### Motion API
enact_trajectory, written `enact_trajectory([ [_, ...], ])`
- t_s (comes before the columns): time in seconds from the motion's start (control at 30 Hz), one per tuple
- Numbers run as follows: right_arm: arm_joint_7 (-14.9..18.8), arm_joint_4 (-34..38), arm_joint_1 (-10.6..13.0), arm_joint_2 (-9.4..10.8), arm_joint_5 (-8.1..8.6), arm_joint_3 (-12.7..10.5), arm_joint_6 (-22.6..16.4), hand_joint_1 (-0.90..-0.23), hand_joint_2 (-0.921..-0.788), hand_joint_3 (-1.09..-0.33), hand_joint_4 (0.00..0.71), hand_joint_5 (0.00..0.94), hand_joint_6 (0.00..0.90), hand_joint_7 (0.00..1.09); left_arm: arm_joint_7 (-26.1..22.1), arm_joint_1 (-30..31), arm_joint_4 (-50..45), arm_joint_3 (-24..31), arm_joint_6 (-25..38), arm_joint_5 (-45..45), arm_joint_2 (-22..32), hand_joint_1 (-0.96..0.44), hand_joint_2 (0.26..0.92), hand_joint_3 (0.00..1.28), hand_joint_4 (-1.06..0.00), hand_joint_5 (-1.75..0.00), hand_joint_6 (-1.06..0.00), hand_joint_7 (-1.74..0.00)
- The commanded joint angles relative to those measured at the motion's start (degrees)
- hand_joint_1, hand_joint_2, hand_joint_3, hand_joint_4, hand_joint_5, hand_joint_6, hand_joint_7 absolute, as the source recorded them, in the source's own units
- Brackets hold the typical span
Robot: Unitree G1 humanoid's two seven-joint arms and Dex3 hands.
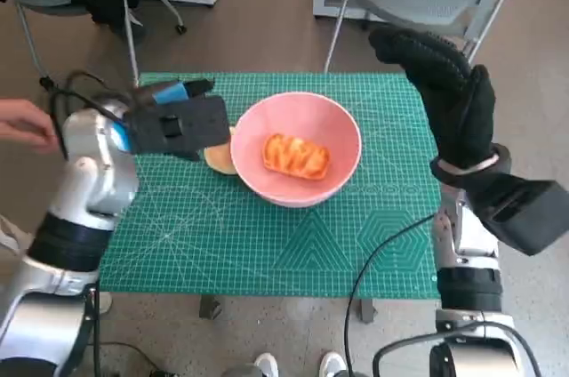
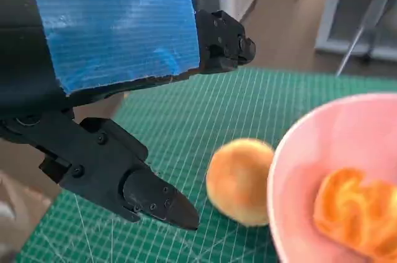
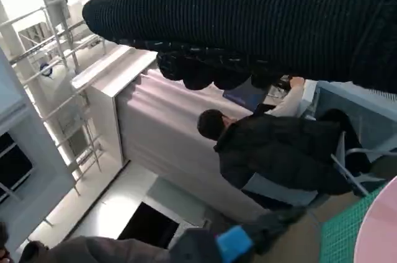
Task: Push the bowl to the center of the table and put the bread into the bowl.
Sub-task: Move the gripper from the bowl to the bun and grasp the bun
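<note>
One round bun beside bowl, head view half-hides.

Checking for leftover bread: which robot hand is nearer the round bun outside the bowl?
Left. The left robot hand hovers beside the round bun; the right robot hand is raised beyond the pink bowl.

Head view: steep look down from above, whole mat mid-frame, floor around it. Left wrist view: close behind the left hand, low over the mat, bowl at lower right of frame; bowl shared with the head view. Right wrist view: turned, facing out into the room, a seated person mid-frame, bowl rim at lower right corner.
</note>
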Motion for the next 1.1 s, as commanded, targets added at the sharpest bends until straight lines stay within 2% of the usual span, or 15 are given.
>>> enact_trajectory([
  [0.03, 0.65, 0.01, 1.47, -0.57, -0.30, -0.14, 0.71, -0.701, -0.921, -0.808, 0.152, 0.002, -0.001, 0.51, 2.91, -3.85, 7.55, -1.46, -2.42, 0.77, -1.99, -0.45, 0.697, 0.00, 0.00, 0.00, -0.14, 0.00],
  [0.63, 1.59, -0.89, 2.13, -1.58, 0.66, -0.92, 1.99, -0.708, -0.921, -0.788, 0.154, 0.002, -0.001, 0.51, 10.33, -12.66, 36.37, -4.58, -10.14, -0.53, -9.98, -0.43, 0.693, 0.00, 0.00, 0.00, -0.13, 0.00],
  [1.1, 0.67, -2.40, 3.04, -2.17, -0.38, -1.16, 2.15, -0.710, -0.921, -0.781, 0.153, 0.001, -0.001, 0.51, 13.08, -14.91, 44.59, -5.97, -13.48, -0.06, -12.41, -0.40, 0.686, 0.00, 0.00, 0.00, -0.13, 0.00],
])
